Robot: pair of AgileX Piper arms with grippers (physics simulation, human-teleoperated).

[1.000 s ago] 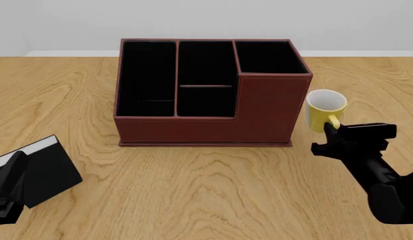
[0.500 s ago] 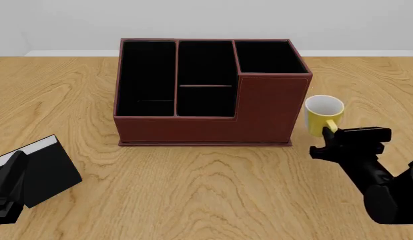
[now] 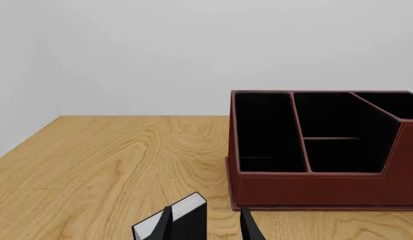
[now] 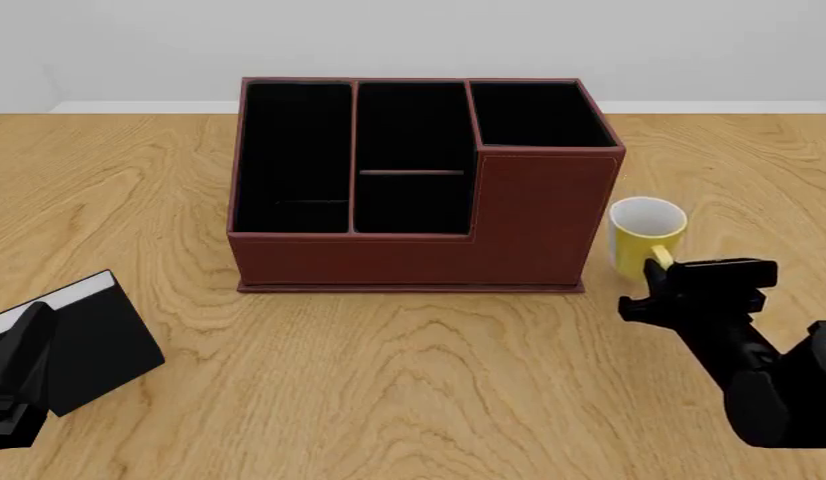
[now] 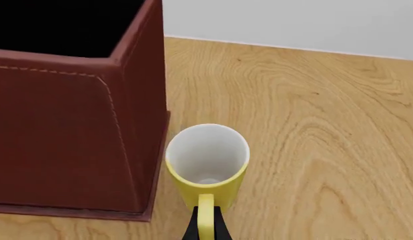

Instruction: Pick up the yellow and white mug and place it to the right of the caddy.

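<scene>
Mug [image 4: 647,233], yellow and white, now lower than a second ago: descended beside caddy [image 4: 420,185], looks seated upright on table [image 4: 386,380], just right of caddy's tall end, narrow gap between. Right gripper [image 4: 657,268] still pinches yellow loop handle [image 5: 205,216], fingers closed on it. Descent slowed over last half second; placement looks nearly complete, release and retreat remaining. Left gripper [image 3: 205,225] idle at near left, fingers apart, straddling corner of black book [image 4: 86,340], apparently not clamping it.
</scene>
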